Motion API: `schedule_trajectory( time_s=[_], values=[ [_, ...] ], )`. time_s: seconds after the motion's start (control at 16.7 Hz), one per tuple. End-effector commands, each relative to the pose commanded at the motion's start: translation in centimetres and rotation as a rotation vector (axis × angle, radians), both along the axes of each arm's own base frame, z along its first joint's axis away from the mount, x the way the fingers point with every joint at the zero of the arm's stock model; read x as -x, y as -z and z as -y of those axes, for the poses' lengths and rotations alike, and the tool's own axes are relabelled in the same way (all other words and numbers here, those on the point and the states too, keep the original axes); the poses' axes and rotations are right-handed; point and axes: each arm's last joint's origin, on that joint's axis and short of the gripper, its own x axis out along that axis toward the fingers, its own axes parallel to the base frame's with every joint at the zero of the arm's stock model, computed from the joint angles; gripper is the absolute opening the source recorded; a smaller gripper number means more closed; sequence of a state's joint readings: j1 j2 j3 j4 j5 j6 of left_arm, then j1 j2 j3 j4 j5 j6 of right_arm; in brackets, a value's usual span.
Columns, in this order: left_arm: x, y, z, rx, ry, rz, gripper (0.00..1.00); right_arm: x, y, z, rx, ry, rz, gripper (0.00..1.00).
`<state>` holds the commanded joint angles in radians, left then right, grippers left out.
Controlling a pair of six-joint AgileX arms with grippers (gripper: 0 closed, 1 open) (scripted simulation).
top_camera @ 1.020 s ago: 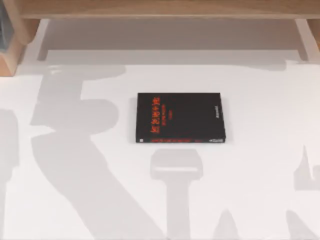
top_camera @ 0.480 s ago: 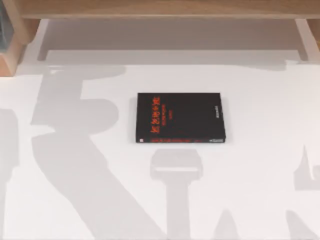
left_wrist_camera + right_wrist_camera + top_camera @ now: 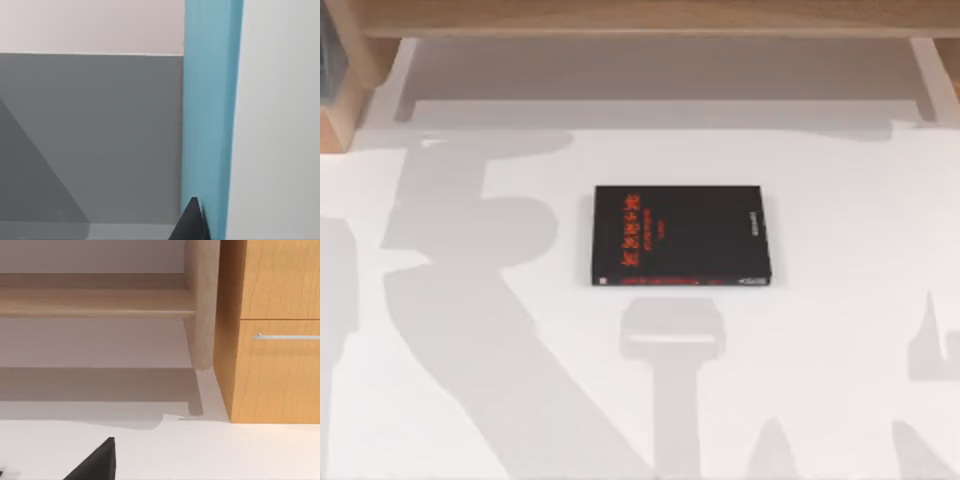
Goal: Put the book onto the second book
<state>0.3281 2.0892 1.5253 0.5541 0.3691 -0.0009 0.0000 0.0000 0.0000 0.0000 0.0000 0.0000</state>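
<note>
Second book (image 3: 681, 236): black, red lettering, flat at centre of the top view on the white table (image 3: 840, 330). Book (image 3: 212, 115): light blue-teal, upright beside the left gripper's fingertip (image 3: 192, 225); grip on either claw cannot be told.

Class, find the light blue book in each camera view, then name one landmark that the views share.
Left wrist view: the book is a long teal strip, with the left gripper close against it.
Top view: perhaps the bluish sliver at the left edge, inside the wooden frame; too little shows to tell.
Right wrist view: the right gripper faces a wooden shelf.
Shared landmark: the white table, in the top and right wrist views.
</note>
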Motion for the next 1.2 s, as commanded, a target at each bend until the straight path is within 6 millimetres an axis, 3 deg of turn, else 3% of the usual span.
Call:
schedule_trajectory(
  time_s=[1.02,1.2],
  values=[
    [0.9,-1.0,0.0,-0.004,0.001,0.002,0.00,0.0,0.0,0.0,0.000,0.000,0.000,1.00],
    [1.6,-2.2,0.5,-0.029,-0.024,0.011,0.00,0.0,0.0,0.0,0.000,0.000,0.000,1.00]
  ],
)
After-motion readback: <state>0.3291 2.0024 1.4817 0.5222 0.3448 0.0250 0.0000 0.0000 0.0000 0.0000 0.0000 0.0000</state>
